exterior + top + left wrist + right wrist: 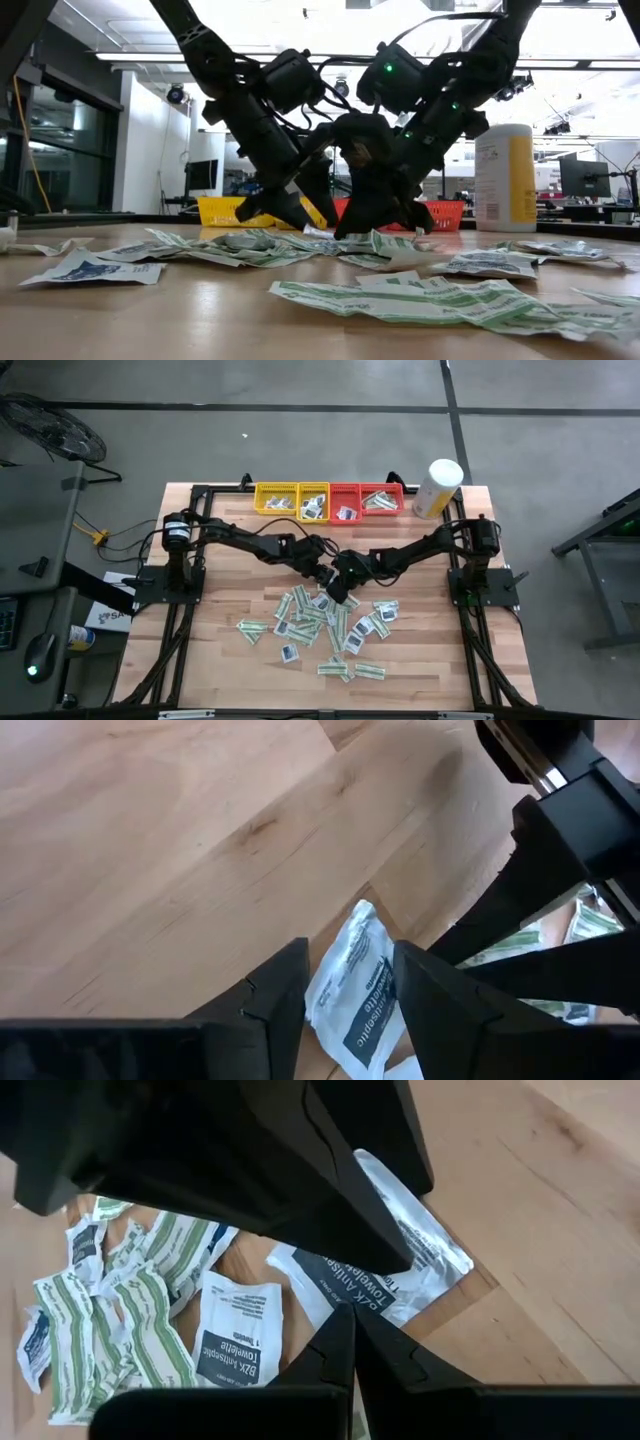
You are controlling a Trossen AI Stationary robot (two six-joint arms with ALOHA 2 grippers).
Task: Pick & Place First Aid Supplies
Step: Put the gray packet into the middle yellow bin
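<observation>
I read "BZK Antiseptic Towelette" on the packet (236,1342) lying flat on the table. Second packet (352,1288): same wording, partly hidden. Left-wrist packet (358,1000): "…tiseptic" and "…owelette" legible.

The tray (313,499) contents are too small to identify, and arms hide part of the packet pile (330,622).

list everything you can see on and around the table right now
packets: dozens, white-and-green strips and white squares with dark blue centres, scattered mid-table toward the near edge
yellow trays: two, far edge, packets inside
red trays: two, right of the yellow ones, packets inside
canister: one, white and yellow, far right of the trays
table: one, pale wood
left gripper: dark, fingers either side of a white packet at the pile's far edge
right gripper: dark, shut, beside the left one
</observation>
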